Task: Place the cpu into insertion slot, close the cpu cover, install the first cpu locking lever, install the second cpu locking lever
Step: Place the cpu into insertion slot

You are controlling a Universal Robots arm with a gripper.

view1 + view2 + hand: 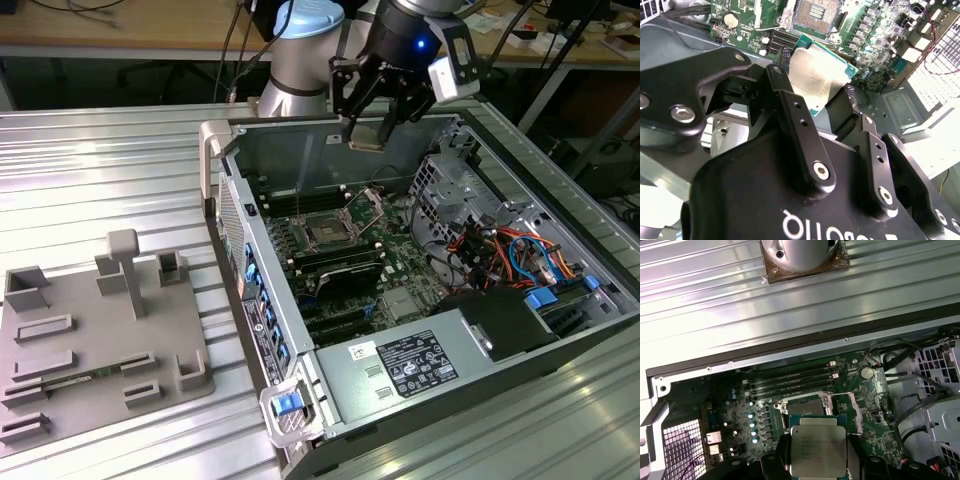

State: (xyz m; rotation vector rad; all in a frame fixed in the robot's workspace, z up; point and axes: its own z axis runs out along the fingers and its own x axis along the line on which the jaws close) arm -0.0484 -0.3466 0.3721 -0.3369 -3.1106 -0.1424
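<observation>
On the exterior view's left, a grey tray of holders (100, 340) is seen on the ribbed metal bench (100, 170), well apart from the work. At 3 o'clock from it, the open computer case (222, 150) is laid on its side with its green board exposed.

On that board the socket (325, 230) is seen uncovered, with a dark centre inside a silver rim and nothing seated in it. Just beside it, at about 2 o'clock, the cover (366, 207) appears to be swung up on its hinge, so the opening is judged free.

Farther right and higher, the gripper (377, 128) is hung above the case. The chip (367, 138) is pinched between its narrowly set fingers by two opposite edges. It is held flat, its dull metal top (817, 75) turned toward the wrist.

From the gripper, the socket is found at about 7 o'clock in the exterior view, lower down and clearly apart. In the first wrist view the chip (817, 450) is seen across the near rim of the socket (807, 407), and its edges run about parallel to that rim. The chip is therefore judged squared up but not yet placed. The cover is not yet closed.
</observation>
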